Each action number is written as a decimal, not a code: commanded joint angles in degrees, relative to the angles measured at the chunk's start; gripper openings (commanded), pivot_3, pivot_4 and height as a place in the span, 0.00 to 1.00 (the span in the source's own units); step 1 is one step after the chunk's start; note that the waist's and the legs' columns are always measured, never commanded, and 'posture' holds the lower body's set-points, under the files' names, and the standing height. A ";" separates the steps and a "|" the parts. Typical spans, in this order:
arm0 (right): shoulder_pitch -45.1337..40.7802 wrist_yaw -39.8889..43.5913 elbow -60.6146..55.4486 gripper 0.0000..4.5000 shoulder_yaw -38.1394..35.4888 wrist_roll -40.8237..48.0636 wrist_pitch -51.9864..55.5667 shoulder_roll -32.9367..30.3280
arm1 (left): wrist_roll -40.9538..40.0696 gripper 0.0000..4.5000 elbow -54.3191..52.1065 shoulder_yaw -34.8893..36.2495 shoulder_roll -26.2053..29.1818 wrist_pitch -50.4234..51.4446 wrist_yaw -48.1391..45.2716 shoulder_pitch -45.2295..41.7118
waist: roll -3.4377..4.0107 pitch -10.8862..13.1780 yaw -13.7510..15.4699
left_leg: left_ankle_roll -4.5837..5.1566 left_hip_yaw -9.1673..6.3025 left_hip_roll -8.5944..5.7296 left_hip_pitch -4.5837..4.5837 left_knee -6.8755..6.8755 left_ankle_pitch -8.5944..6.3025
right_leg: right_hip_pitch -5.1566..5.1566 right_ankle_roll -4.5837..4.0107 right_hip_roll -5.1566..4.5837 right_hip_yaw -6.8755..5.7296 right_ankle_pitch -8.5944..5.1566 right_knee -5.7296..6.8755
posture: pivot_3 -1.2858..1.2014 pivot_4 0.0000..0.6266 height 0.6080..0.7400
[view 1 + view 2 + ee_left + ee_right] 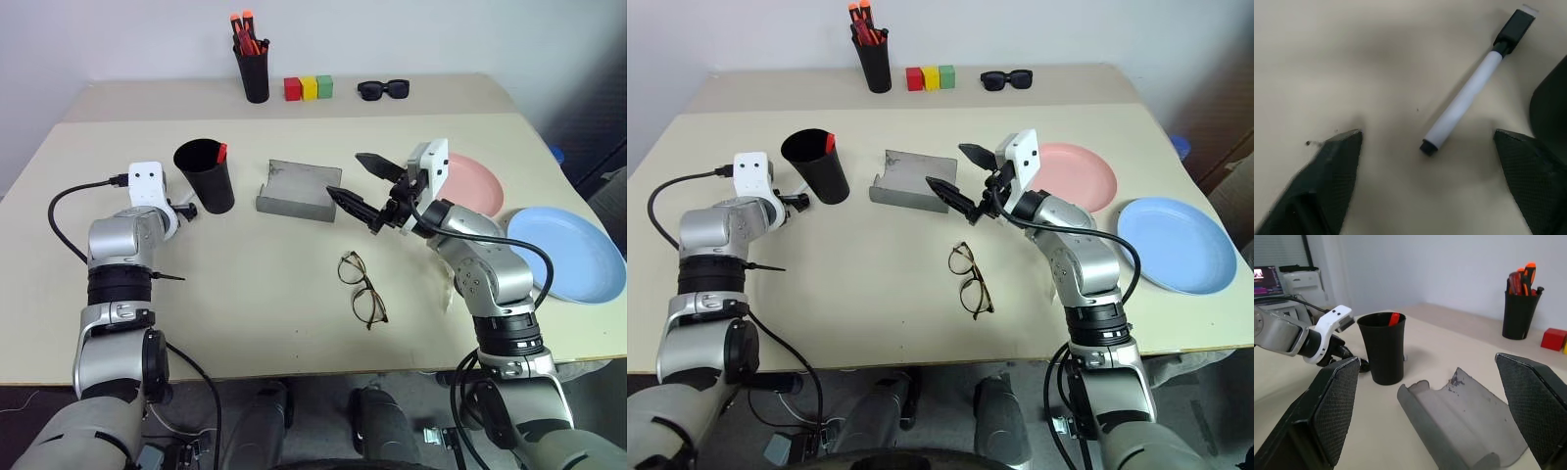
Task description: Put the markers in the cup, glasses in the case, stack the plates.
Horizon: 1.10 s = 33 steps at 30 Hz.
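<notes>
One red-capped marker (221,152) stands in the matte black tapered cup (206,176); the white marker (1469,93), wire-rimmed glasses (362,289) at five o'clock of the open grey case (296,191), and both plates wait, jaws of both grippers spread.

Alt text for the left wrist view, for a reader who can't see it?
A black-and-white marker lies on the beige table between the left gripper's two open black fingers. The black cup's edge shows beside it.
</notes>
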 commanded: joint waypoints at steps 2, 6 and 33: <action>-0.14 -0.01 -3.01 1.00 -0.50 0.68 -0.20 -0.09 | 0.55 0.48 2.29 0.57 0.35 -0.53 0.95 -0.70 | 0.00 0.00 -0.18 | 0.00 0.00 0.00 0.02 0.00 0.00 | 0.00 0.00 0.00 0.00 0.00 0.01 | 0.52 0.24 1.00; 0.12 0.06 -3.31 1.00 -0.41 0.78 -0.04 -0.12 | 1.17 0.01 2.47 0.93 0.05 -1.51 2.70 -0.14 | 0.02 -0.01 -0.42 | 0.00 0.03 0.03 0.08 -0.07 0.00 | 0.00 0.00 0.01 0.01 0.00 0.03 | 0.52 0.24 1.00; -0.97 2.63 -0.76 1.00 0.57 0.48 -0.26 0.39 | 8.88 0.70 -42.83 22.15 -25.07 33.39 27.35 -0.40 | -0.04 0.00 -0.06 | -0.03 0.03 0.03 0.02 -0.01 0.00 | 0.01 0.01 0.05 0.00 -0.01 0.01 | 0.52 0.24 1.00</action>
